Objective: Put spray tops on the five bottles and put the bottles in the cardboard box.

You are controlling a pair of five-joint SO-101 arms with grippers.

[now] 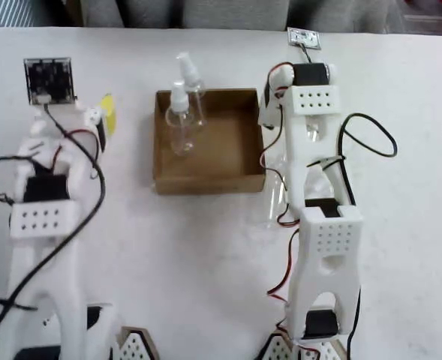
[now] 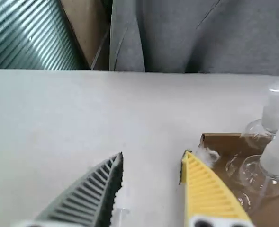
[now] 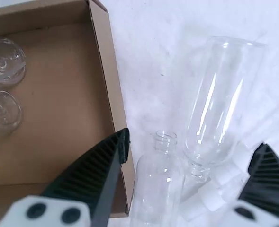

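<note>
Two capped bottles [image 1: 181, 112] boxed, uncapped bottles [image 3: 220, 104] waiting outside.
My left gripper [image 2: 151, 161] hangs spread and empty over bare desk [image 2: 82, 109] left of the cardboard box [image 1: 209, 182], likely waiting to help with capping. The capped pair stand in its far-left corner, leaving room for more. Just past its right wall my right gripper [image 3: 194, 144] gapes above two uncapped ones, probably choosing one.

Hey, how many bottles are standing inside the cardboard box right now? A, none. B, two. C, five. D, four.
B: the nearer bottle and the farther bottle, both with spray tops on, stand in one far corner of the cardboard box.
</note>
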